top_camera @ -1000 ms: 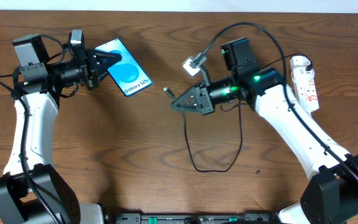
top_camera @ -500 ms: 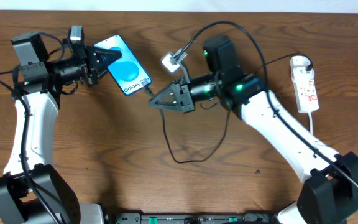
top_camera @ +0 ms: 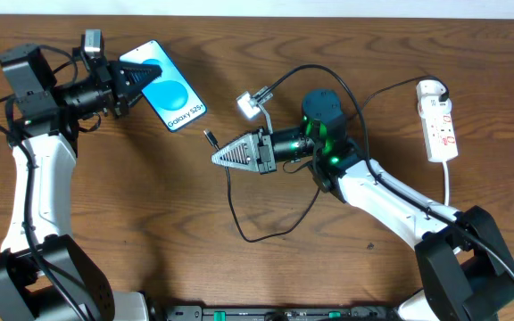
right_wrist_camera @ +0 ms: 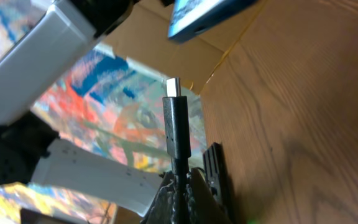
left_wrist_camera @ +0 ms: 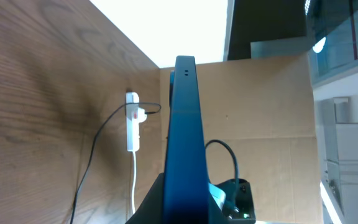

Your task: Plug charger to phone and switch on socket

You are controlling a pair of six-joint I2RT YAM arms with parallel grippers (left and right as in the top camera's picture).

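Note:
The phone [top_camera: 169,92], light blue screen up, is held tilted above the table by my left gripper [top_camera: 132,82], which is shut on its left end. In the left wrist view the phone [left_wrist_camera: 183,137] shows edge-on between the jaws [left_wrist_camera: 183,202]. My right gripper [top_camera: 228,157] is shut on the charger [top_camera: 236,209] just behind its connector tip [top_camera: 210,137], which points towards the phone's lower end, a short gap away. In the right wrist view the tip [right_wrist_camera: 174,85] stands upright above the jaws [right_wrist_camera: 179,186], below the phone [right_wrist_camera: 204,15]. The socket [top_camera: 439,120] lies at the far right.
The charger's black cable loops on the table in front of my right arm [top_camera: 275,234]. The socket's white cord [top_camera: 451,183] runs towards the front. In the left wrist view the socket [left_wrist_camera: 132,121] and its cord [left_wrist_camera: 133,183] lie far ahead.
My right gripper has moved left with the connector tip, closing on the phone. My left gripper has drawn the phone slightly left and towards the back edge.

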